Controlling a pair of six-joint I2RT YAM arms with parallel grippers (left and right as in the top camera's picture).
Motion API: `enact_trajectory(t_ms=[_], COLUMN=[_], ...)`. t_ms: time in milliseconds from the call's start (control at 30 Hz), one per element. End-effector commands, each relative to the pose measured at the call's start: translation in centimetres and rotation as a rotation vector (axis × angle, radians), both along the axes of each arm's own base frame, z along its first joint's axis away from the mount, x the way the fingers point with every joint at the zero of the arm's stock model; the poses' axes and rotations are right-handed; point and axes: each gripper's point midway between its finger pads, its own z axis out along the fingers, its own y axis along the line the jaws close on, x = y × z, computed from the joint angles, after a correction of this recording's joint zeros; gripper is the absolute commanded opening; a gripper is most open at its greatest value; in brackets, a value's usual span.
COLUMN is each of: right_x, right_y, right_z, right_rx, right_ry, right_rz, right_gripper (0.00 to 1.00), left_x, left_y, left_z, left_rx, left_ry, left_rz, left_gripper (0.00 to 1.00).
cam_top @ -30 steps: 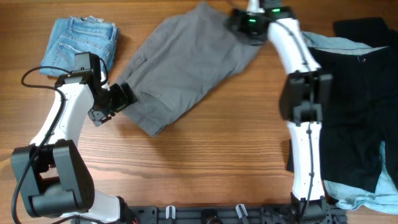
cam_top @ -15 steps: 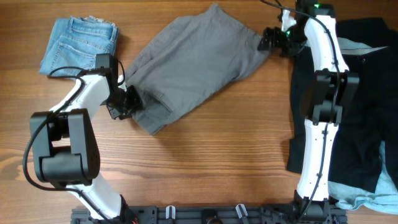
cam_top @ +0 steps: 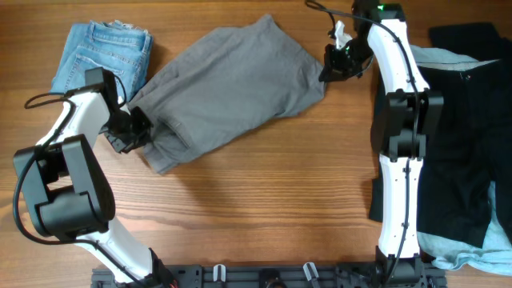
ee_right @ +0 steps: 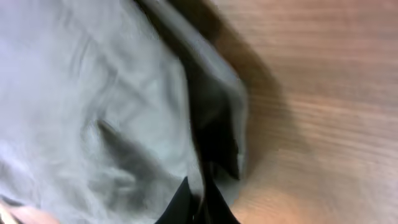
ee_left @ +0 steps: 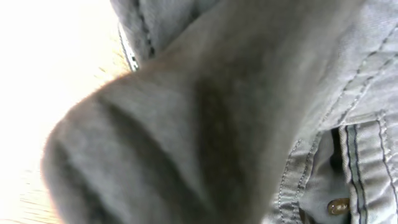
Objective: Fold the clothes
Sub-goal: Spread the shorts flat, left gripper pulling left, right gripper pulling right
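Note:
The mid-grey shorts (cam_top: 232, 88) lie spread slantwise across the middle of the table. My left gripper (cam_top: 136, 132) is shut on their lower left end. Grey cloth (ee_left: 205, 112) fills the left wrist view, hiding the fingers, and a brown button (ee_left: 339, 205) shows on the waistband. My right gripper (cam_top: 330, 70) sits at the shorts' upper right edge. In the right wrist view its black fingertips (ee_right: 202, 202) are pinched together on a fold of the grey cloth (ee_right: 93, 106).
Folded blue denim shorts (cam_top: 100, 52) lie at the back left, close to the left arm. Black shorts (cam_top: 464, 136) lie over a pale-blue garment (cam_top: 468, 250) on the right side, behind the right arm. Bare wood (cam_top: 264, 200) runs along the front.
Both grippers went from open to shut. The left one has drawn the shorts' lower end leftward. The right one moved towards the front onto the shorts' upper right edge.

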Motion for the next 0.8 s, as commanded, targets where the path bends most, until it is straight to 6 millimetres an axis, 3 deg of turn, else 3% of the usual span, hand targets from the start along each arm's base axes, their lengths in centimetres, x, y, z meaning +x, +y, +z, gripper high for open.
enact_trajectory(t_ms=[0, 33, 100, 133, 167, 200, 267, 300, 367, 433, 467, 500, 567, 633, 667, 733, 767], right_x=[-3.9, -4.2, -3.9, -3.8, -3.3, -2.1, -0.2, 0.7, 2.9, 3.8, 4.5, 5.9, 8.9, 8.1, 6.5, 3.6, 2.2], right_y=[-7.2, -7.8, -6.4, -5.7, -5.5, -5.6, -5.7, -5.7, -1.8, 2.7, 3.6, 3.6, 2.3, 2.2, 2.0, 1.7, 1.6], right_z=[-0.4, -0.3, 1.0, 1.6, 1.9, 2.0, 2.1, 2.8, 7.0, 10.6, 10.7, 10.2, 9.8, 9.3, 8.6, 7.7, 8.2], right_rx=[-0.376, -0.4, -0.299, -0.26, -0.247, -0.239, -0.229, -0.214, 0.021, 0.244, 0.242, 0.163, -0.012, -0.032, -0.034, -0.04, -0.045], right_ry=[0.203, 0.212, 0.187, 0.179, 0.154, 0.091, 0.005, -0.044, -0.266, -0.422, -0.452, -0.497, -0.568, -0.525, -0.443, -0.328, -0.302], right_rz=[-0.191, -0.179, -0.155, -0.163, -0.165, -0.144, -0.132, -0.137, 0.065, 0.202, 0.204, 0.194, 0.096, 0.088, 0.073, 0.114, 0.168], right_gripper=[0.04, 0.04, 0.04, 0.31, 0.5, 0.54, 0.52, 0.52, 0.53, 0.54, 0.61, 0.61, 0.77, 0.68, 0.5, 0.33, 0.29], left_x=[-0.2, -0.5, -0.7, -0.7, -0.4, 0.1, 0.3, 0.1, -0.4, -0.1, 0.1, 0.2, 0.1, -0.5, -1.0, -1.6, -1.5], left_y=[3.5, 4.1, 4.9, 5.5, 5.7, 5.8, 5.8, 5.5, 3.6, 1.2, 0.4, 0.2, -0.3, -0.9, -1.4, -2.7, -3.6], left_z=[0.4, 0.6, 1.3, 1.8, 2.3, 2.9, 3.8, 4.2, 4.6, 5.0, 5.3, 5.3, 5.5, 5.6, 5.7, 6.4, 7.5], left_rx=[0.127, 0.14, 0.158, 0.18, 0.187, 0.188, 0.181, 0.167, 0.06, -0.08, -0.126, -0.142, -0.168, -0.193, -0.208, -0.259, -0.31], left_ry=[0.032, 0.043, 0.059, 0.067, 0.064, 0.052, 0.05, 0.063, 0.075, 0.047, 0.031, 0.026, 0.03, 0.053, 0.073, 0.092, 0.049], left_rz=[-0.017, -0.044, -0.061, -0.061, -0.061, -0.06, -0.063, -0.065, -0.065, -0.06, -0.057, -0.056, -0.054, -0.057, -0.06, -0.072, -0.111], left_gripper=[0.1, 0.1, 0.12, 0.14, 0.21, 0.6, 0.74, 0.75, 0.77, 0.8, 0.8, 0.76, 0.75, 0.75, 0.72, 0.66, 0.63])
